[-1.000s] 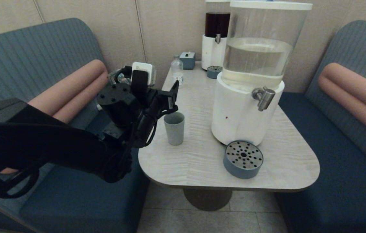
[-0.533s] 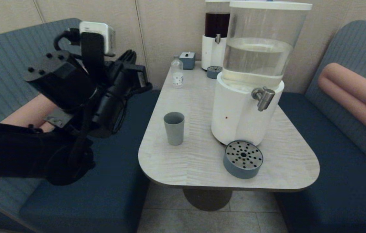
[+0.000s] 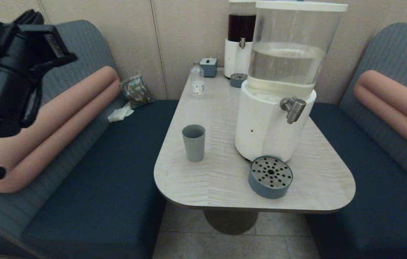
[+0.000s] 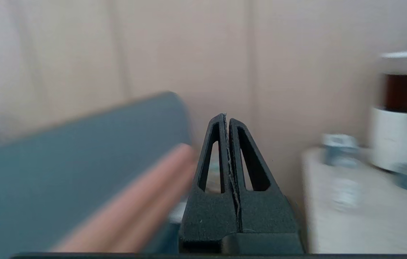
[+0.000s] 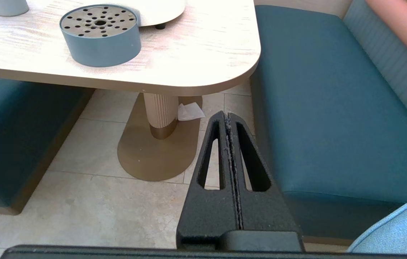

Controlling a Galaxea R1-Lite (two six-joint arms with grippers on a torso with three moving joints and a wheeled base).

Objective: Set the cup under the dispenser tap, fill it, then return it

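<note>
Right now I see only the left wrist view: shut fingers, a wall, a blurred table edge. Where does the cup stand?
Observer: The cup stands upright on the table, apart from the large dispenser and not under the dispenser tap.
Operator: How far is my left gripper from it?
Observer: The left gripper is well away, high above the bench on the cup's left, holding nothing.
Operator: What is below the tap?
Observer: Only the round tray, at the dispenser's foot.
Operator: And the right gripper?
Observer: The right gripper is shut, low beside the table, over the floor.
</note>
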